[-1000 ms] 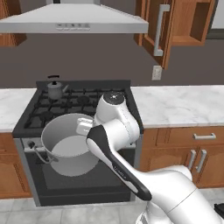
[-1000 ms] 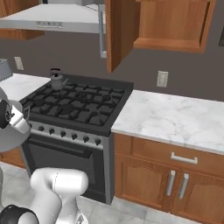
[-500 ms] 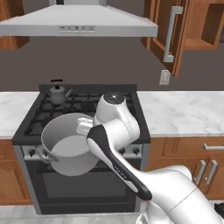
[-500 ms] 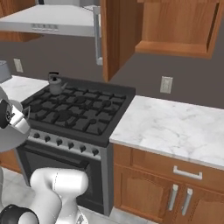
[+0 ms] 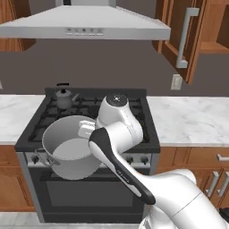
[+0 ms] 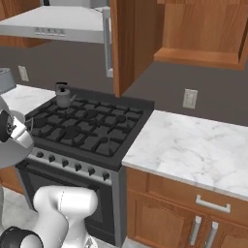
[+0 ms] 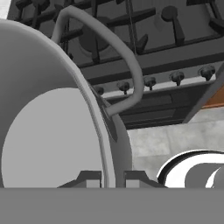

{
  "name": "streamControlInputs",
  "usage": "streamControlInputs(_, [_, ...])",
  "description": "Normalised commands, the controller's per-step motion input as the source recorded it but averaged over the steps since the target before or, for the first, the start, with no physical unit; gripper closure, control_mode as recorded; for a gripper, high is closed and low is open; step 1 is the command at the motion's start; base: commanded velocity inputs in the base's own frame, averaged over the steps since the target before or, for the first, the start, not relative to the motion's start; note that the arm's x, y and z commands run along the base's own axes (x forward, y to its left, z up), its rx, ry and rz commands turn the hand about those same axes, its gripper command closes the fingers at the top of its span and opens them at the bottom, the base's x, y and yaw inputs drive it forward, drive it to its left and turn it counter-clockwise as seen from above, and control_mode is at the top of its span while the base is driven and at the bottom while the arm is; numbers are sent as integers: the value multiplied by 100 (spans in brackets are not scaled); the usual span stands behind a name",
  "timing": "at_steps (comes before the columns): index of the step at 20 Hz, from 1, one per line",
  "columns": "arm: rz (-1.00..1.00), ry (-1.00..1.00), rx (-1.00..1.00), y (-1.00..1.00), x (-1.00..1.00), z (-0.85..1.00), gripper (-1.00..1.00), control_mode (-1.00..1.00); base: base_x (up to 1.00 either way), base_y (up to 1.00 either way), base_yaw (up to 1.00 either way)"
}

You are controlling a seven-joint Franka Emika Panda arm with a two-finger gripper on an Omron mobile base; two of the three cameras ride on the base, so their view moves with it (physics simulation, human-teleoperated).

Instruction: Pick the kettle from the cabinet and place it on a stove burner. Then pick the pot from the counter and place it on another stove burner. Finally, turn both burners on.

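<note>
Pinched on the rim of the pot [image 7: 52, 131], my gripper [image 7: 113, 178] has one finger inside the wall and one outside, jaws nearly shut on the thin steel. I hold the pot tilted in the air just in front of the range, its loop handle [image 7: 127, 65] arching up past my fingers. Beyond it lie the stove burners [image 5: 96, 107]; they sit ahead of and slightly above the pot's base, so I judge the move to be forward and up over the knobs. The kettle [image 5: 64, 97] already stands on the far left burner, so a near burner apart from it looks the likelier target.
</note>
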Motion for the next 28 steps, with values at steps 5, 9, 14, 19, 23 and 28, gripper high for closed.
streamControlInputs(5, [0, 0, 0, 0, 0, 0, 100, 100, 42, 23, 11])
streamControlInputs(9, [0, 0, 0, 0, 0, 0, 100, 100, 40, 25, 11])
streamControlInputs(14, [0, 0, 0, 0, 0, 0, 100, 100, 35, 23, 10])
streamControlInputs(19, [0, 0, 0, 0, 0, 0, 100, 100, 35, 23, 11])
streamControlInputs(23, [0, 0, 0, 0, 0, 0, 100, 100, 37, 21, 11])
streamControlInputs(28, [0, 0, 0, 0, 0, 0, 100, 100, 42, 15, 10])
